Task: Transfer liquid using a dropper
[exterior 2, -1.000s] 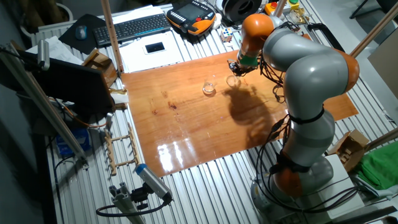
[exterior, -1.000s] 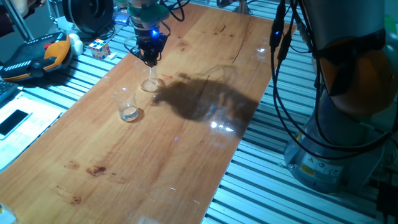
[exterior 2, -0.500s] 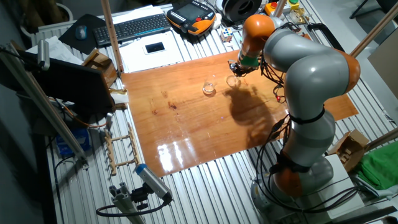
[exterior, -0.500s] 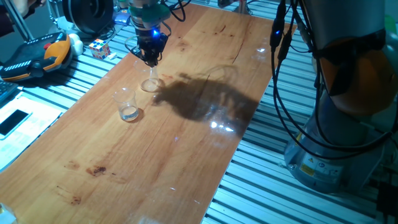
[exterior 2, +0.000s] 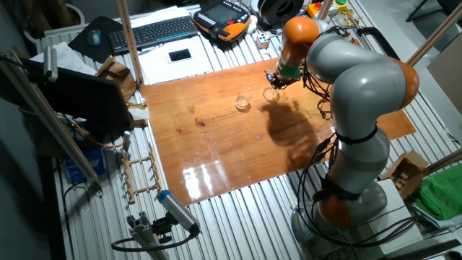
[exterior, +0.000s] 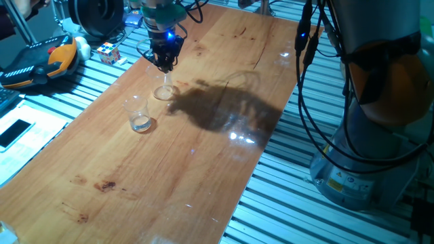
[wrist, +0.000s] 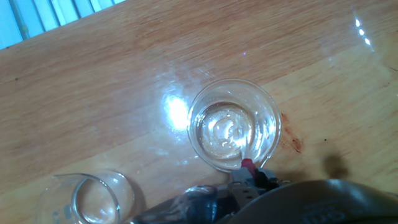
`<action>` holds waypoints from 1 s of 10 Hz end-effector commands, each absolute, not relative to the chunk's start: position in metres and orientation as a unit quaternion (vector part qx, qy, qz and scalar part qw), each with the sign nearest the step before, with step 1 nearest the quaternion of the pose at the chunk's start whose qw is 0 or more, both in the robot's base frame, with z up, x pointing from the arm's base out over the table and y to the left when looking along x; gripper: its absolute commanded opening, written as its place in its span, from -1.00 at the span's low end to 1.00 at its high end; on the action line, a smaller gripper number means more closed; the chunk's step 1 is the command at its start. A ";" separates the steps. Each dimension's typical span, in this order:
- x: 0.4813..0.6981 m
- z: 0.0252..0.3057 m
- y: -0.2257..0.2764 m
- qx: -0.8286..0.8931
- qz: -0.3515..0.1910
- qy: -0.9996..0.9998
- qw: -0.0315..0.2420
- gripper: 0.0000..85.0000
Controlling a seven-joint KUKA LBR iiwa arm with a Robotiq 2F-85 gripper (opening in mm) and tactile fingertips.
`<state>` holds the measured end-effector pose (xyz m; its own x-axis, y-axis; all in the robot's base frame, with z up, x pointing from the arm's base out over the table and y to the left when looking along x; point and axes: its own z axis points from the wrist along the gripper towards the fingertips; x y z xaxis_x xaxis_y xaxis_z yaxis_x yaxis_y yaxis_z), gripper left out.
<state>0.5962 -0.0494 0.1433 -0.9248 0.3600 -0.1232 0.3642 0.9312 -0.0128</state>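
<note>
From the hand view I see the dropper's (wrist: pixel 247 165) red tip at the glass rim; fixed views hide it. Gripper (exterior: pixel 164 64) opening: very small.

Grey arm (exterior 2: pixel 361 79), orange joints, black cables; perhaps blue-lit wrist.

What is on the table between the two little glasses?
Nothing: only bare wood separates the tumbler from the other glass, clearest in the fixed view facing the table's long side.
</note>
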 end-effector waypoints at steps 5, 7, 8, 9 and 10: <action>0.594 0.143 -0.049 0.183 -0.018 0.981 0.053 -0.70; 0.594 0.142 -0.048 0.184 -0.018 0.982 0.051 -0.67; 0.593 0.141 -0.048 0.184 -0.018 0.981 0.051 -0.65; 0.593 0.139 -0.047 0.184 -0.018 0.981 0.052 -0.63; 0.592 0.138 -0.047 0.185 -0.018 0.981 0.053 -0.59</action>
